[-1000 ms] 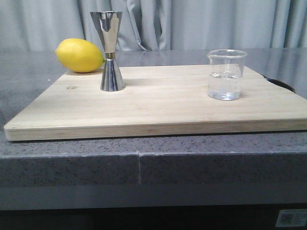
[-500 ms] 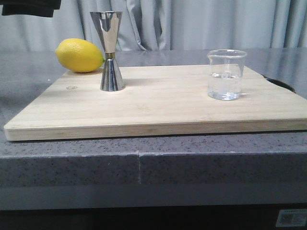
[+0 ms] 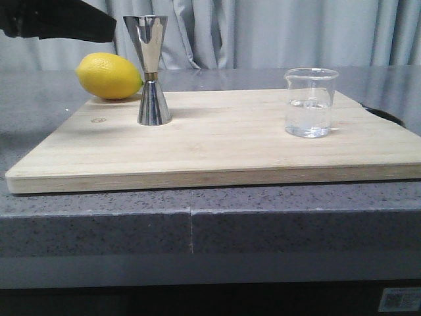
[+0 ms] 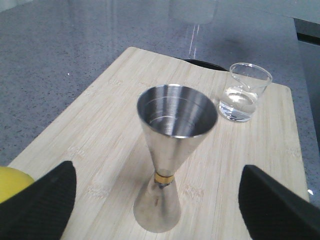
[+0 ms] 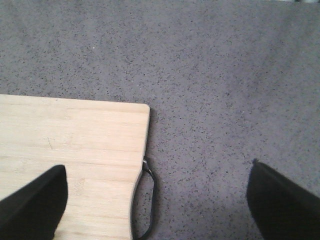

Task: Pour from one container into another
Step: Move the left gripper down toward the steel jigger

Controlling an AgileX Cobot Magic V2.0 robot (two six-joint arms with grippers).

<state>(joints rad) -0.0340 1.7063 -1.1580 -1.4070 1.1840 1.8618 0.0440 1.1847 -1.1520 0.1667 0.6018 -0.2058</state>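
Your left jaws stand wide and empty, framing the jigger upright on the board; your right jaws gape over the board's corner and the grey surface. Across the board stands the beaker, clear liquid inside; a lemon lies behind the jigger.

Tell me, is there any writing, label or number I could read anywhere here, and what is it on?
Nothing here can be read.
White sticker on the dark panel under the counter, front view: it bears a code-like pattern, too small to read.
Glass beaker: faint pale marks, too blurred to read.
Steel jigger, lemon and wooden board: no writing visible.
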